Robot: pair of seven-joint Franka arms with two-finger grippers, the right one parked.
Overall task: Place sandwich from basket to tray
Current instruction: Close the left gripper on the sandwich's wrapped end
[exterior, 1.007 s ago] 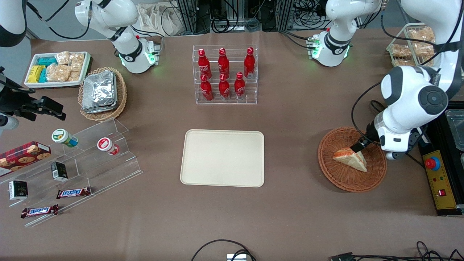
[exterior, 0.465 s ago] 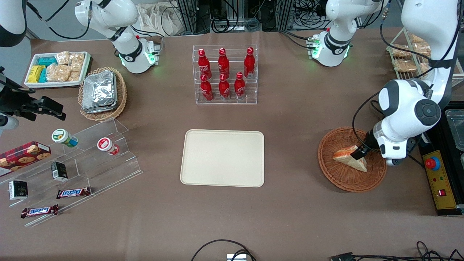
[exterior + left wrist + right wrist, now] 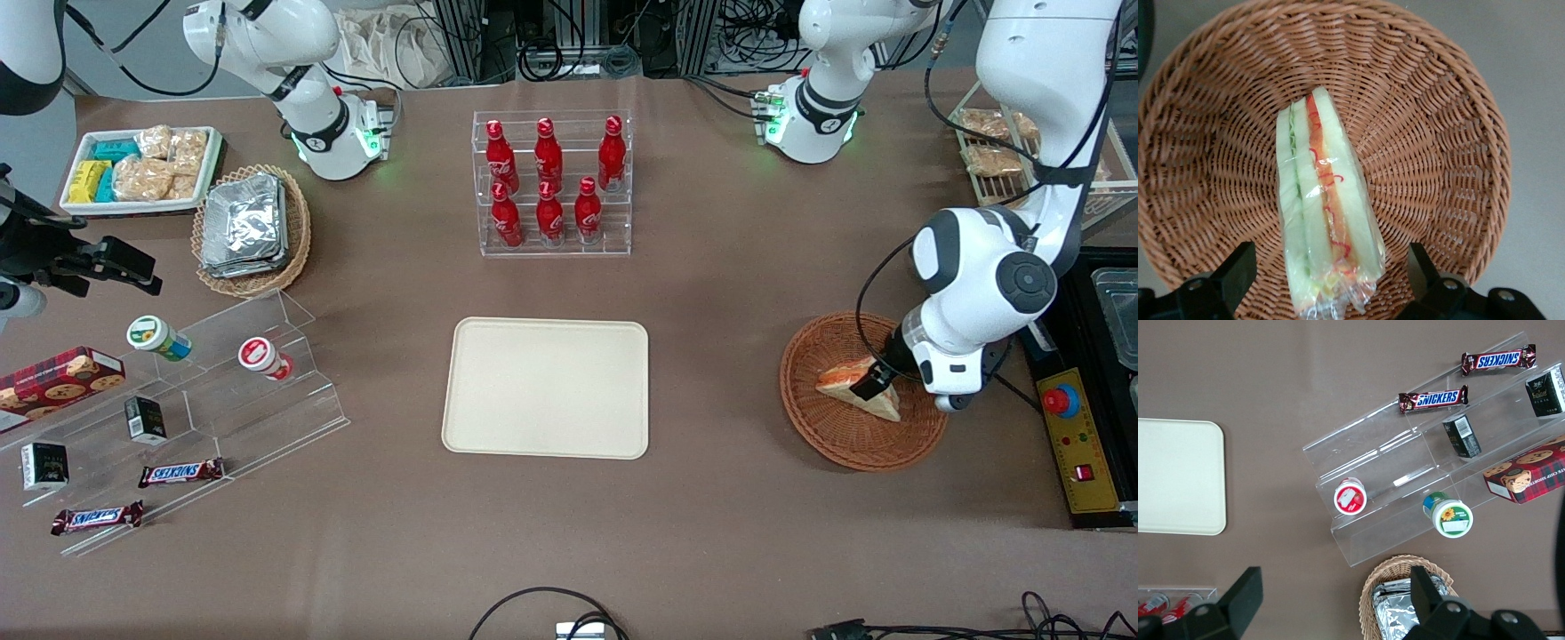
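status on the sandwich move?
Done: gripper is above the basket, open fingers coming down over the sandwich. In hand: nothing gripped yet; the sandwich lies on the wicker. Left: lower, close, lift, carry it to the tray, which holds nothing.

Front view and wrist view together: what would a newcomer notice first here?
Probably the gripper, open and coming down over the basket at the working arm's end of the table, its fingers still above the wrapped sandwich. Next, the bare tray at the table's middle, with the rack of red bottles farther from the front camera.
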